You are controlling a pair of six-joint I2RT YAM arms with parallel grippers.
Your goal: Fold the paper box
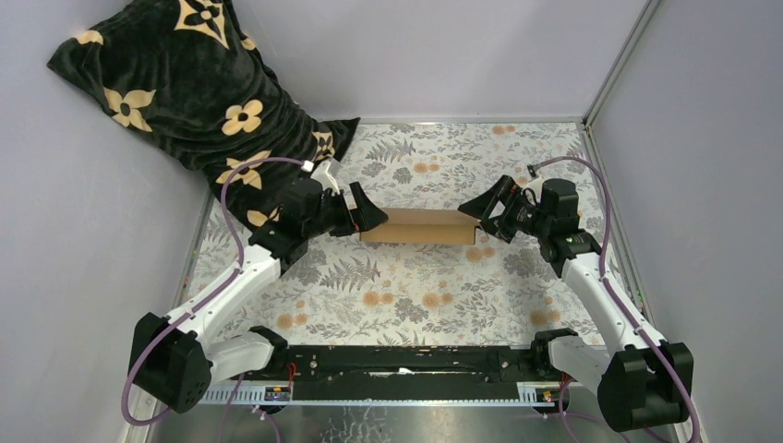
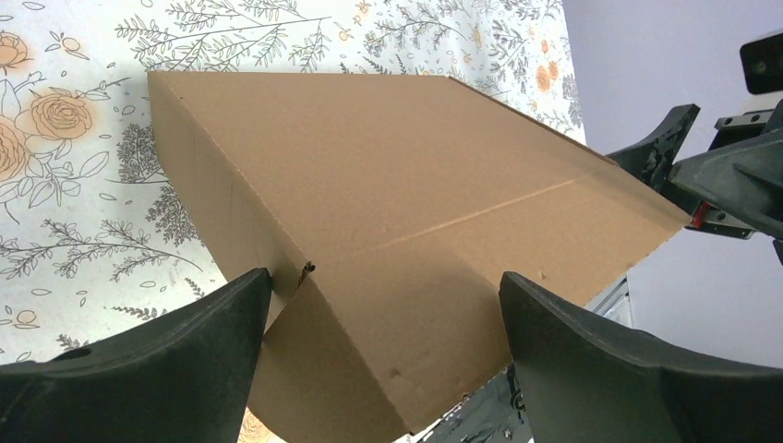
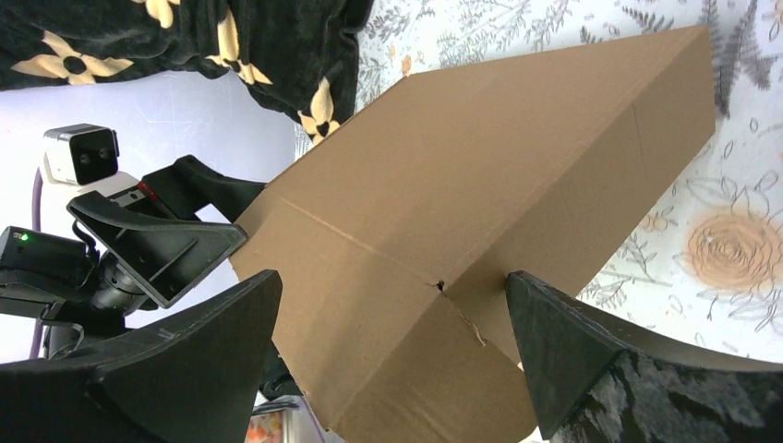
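The paper box (image 1: 420, 226) is plain brown cardboard, standing upright in the middle of the table with its top flaps still unfolded. My left gripper (image 1: 367, 214) is at its left end and my right gripper (image 1: 478, 217) at its right end. In the left wrist view the box (image 2: 388, 185) fills the frame, and its near end flap sits between the wide-apart jaws of the left gripper (image 2: 384, 281). The right wrist view shows the same at the other end of the box (image 3: 499, 166), with the right gripper (image 3: 392, 277) open around it. Neither gripper is clamped on the cardboard.
A black cloth with beige flowers (image 1: 185, 83) is bunched in the back left corner. The table has a floral cover (image 1: 415, 305). Grey walls close in the left, back and right sides. A black rail (image 1: 397, 360) between the arm bases runs along the near edge.
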